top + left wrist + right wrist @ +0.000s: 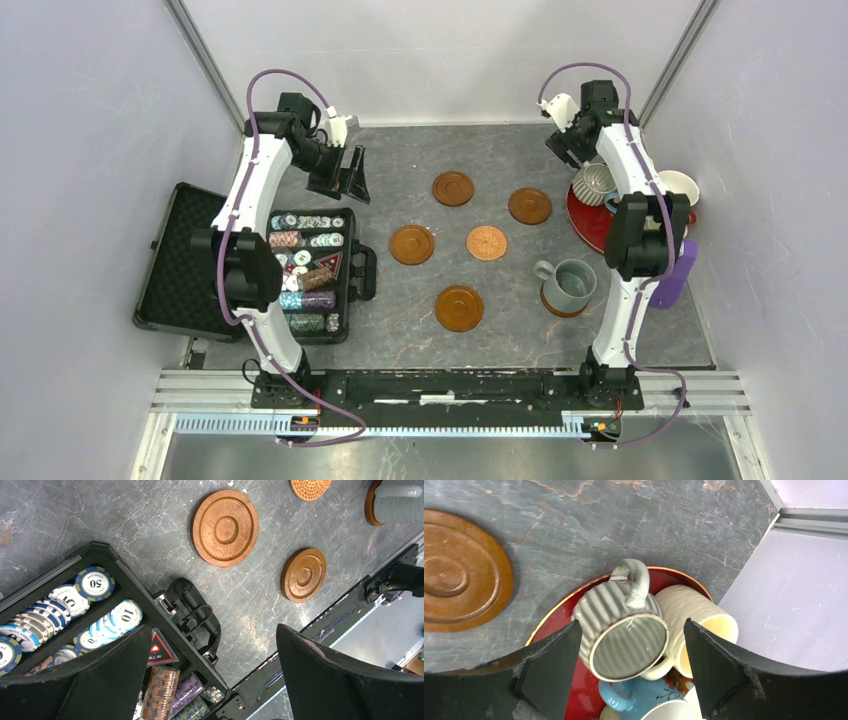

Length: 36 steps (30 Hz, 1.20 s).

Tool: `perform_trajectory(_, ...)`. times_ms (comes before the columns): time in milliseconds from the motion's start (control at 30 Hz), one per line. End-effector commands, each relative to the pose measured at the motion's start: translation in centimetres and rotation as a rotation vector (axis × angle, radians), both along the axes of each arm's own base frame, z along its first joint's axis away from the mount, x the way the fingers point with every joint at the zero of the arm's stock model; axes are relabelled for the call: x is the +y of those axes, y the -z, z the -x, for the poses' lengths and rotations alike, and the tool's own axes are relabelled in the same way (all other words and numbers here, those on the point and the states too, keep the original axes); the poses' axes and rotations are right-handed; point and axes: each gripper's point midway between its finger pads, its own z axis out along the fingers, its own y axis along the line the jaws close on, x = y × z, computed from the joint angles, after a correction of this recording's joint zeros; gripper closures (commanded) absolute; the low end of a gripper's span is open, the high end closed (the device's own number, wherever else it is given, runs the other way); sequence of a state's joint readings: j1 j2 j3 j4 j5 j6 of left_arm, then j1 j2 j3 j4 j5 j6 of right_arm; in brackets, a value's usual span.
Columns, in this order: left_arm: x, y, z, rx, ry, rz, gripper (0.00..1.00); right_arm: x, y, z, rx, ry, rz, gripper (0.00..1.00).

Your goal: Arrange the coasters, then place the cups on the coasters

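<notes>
One open poker-chip case (170, 260) lies left; one red tray (585, 225) holds a ribbed mug (624, 630), cream mug (694, 610) and blue mug (644, 692); the right gripper (630, 625) is open above the ribbed one; one grey-blue mug (567, 285) tops a coaster (369, 505); five coasters (453, 188) lie bare; the left gripper (342, 180) gapes, empty.

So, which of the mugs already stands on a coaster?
The grey-blue mug: it stands upright and alone on the table, with a brown coaster under it. The other mugs in view are heaped on the dark red tray.
</notes>
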State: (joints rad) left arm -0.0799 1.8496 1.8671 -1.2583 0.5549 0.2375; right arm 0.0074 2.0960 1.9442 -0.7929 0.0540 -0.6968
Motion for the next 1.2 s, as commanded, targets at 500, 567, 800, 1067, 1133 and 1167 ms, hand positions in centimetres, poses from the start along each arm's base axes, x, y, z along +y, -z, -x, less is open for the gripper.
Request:
perform_trajectory(500,0.3,-1.6,-0.6,-0.066,0.002,-0.003,0.0,-2.2,5.4,-1.7,0.078,-0.069,0.019,0.45)
perform_trajectory(567,0.3,-1.6,-0.7,-0.067,0.0,-0.005,0.0,-2.2,5.8,-1.4,0.099,-0.085,0.025,0.48)
perform_trajectory(800,0.5,-1.8,-0.7,-0.072,-0.005,-0.014,0.0,-2.8,6.1,-0.2,0.153,-0.095,0.033,0.57)
perform_trajectory(1067,0.3,-1.6,-0.7,-0.061,-0.009,-0.005,0.0,-1.7,6.4,2.7,0.249,-0.167,-0.011,0.55)
perform_trajectory(1133,0.3,-1.5,-0.7,-0.059,-0.007,-0.003,0.0,-1.8,6.8,2.9,0.265,-0.177,-0.003,0.53)
perform_trajectory(1167,0.3,-1.5,-0.8,-0.059,-0.007,-0.003,0.0,-1.8,7.0,2.9,0.272,-0.182,-0.004,0.52)
